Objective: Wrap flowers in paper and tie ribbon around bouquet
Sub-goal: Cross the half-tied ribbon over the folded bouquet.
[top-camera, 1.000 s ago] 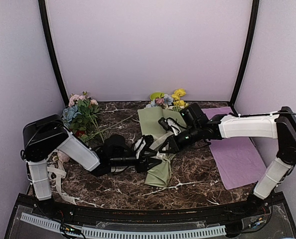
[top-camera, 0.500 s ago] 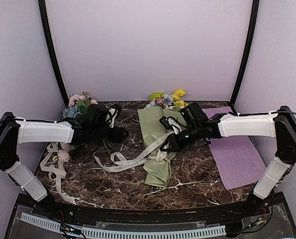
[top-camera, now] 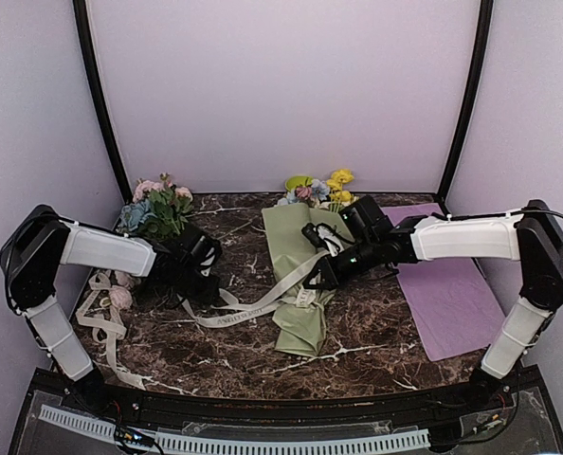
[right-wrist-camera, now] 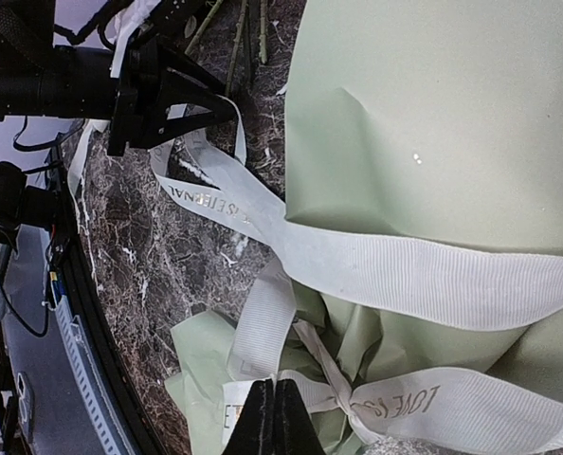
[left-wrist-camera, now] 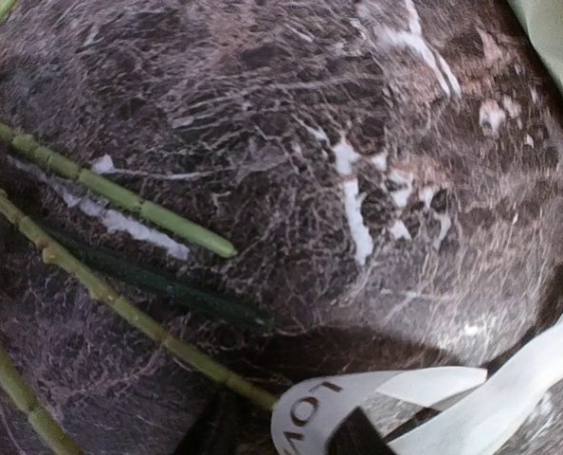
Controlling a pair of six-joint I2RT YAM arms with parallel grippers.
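Table point(top-camera: 376, 353): dark marble, veined white.
Right arm: upper link rises from the near right corner, and the white forearm reaches left, level, over the purple sheet point(top-camera: 449, 296) to the bouquet.
Left arm: folded at the far left, with the forearm slanting right and down, low over the table.
Bouquet point(top-camera: 297, 284): a sage-green paper cone lying mid-table, wide end toward the back wall.
Ribbon point(top-camera: 255, 305): cream with dark lettering, knotted round the cone's narrow half. One tail trails left across the marble to the left gripper.
Leafy cluster point(top-camera: 158, 213): pink and blue blooms at the back left, stems point(left-wrist-camera: 120, 194) lying bare on the marble.
Flowers point(top-camera: 327, 187): yellow, blue and pink heads poking out of the wide end.
Right gripper point(right-wrist-camera: 274, 409): fingertips pressed together just above the knot; I cannot tell whether a strand is nipped.
Left gripper point(top-camera: 204, 277): tips at the ribbon's curled end, but I cannot tell whether they pinch it.
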